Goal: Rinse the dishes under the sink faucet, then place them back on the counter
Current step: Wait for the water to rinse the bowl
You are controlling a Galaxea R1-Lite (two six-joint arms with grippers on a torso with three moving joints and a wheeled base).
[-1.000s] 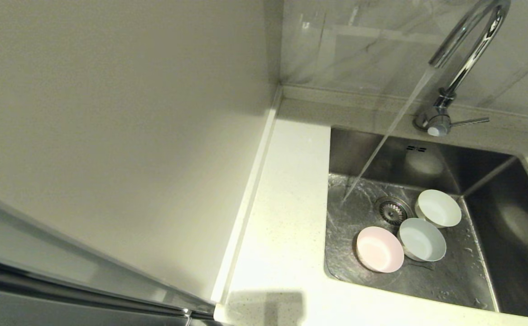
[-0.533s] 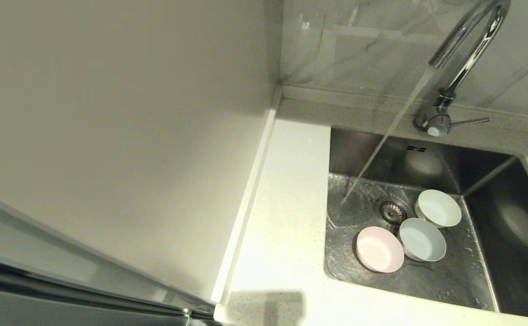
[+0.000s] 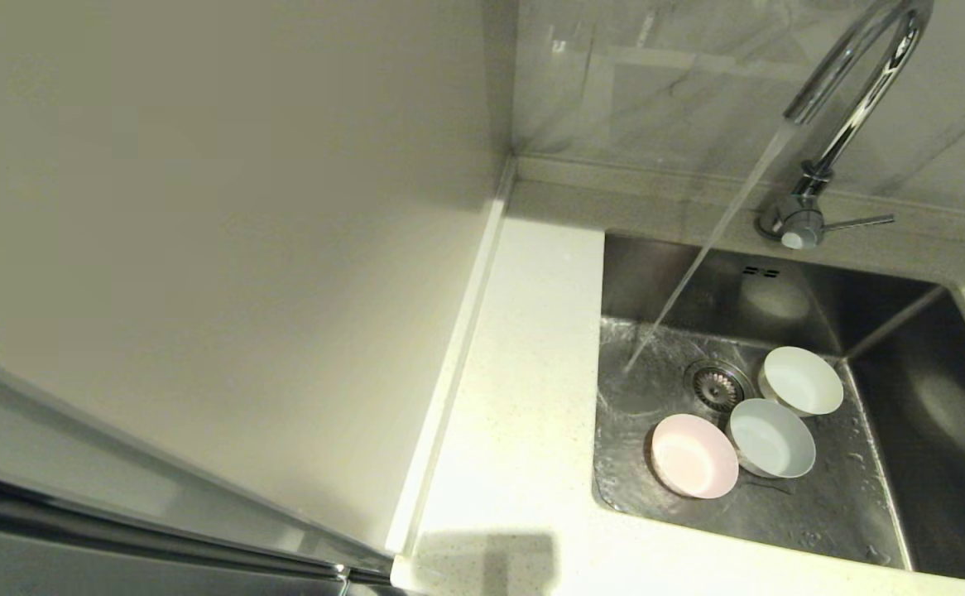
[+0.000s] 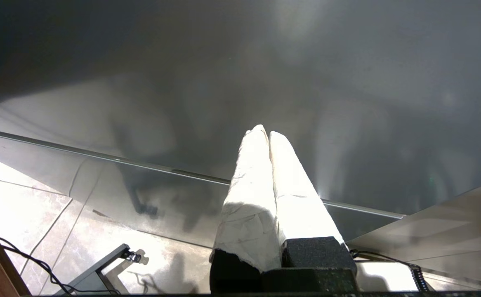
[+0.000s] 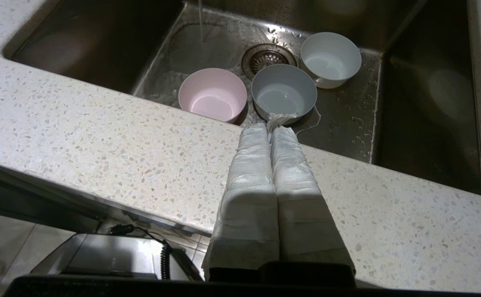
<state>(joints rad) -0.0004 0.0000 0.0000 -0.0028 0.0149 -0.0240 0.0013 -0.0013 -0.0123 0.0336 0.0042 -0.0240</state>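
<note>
All three dishes sit upright, mouths up, on the sink (image 3: 871,513) floor by the drain (image 3: 716,384): pink bowl (image 3: 694,467) nearest the left wall, blue-grey bowl (image 3: 770,438) beside it, white bowl (image 3: 802,380) toward the back. The faucet (image 3: 838,124) spout arcs leftward, water running. The surface (image 3: 516,430) left of the sink lies bare. Right hand (image 5: 270,128) pressed together over the front edge; left hand (image 4: 264,131) pressed together, away below.

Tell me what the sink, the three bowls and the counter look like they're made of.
Sink: brushed stainless steel, dull grey sheen. Pink bowl, blue-grey bowl and white bowl: matte, thin-walled, probably plastic, possibly ceramic. Counter: off-white speckled stone or composite, smooth.
</note>
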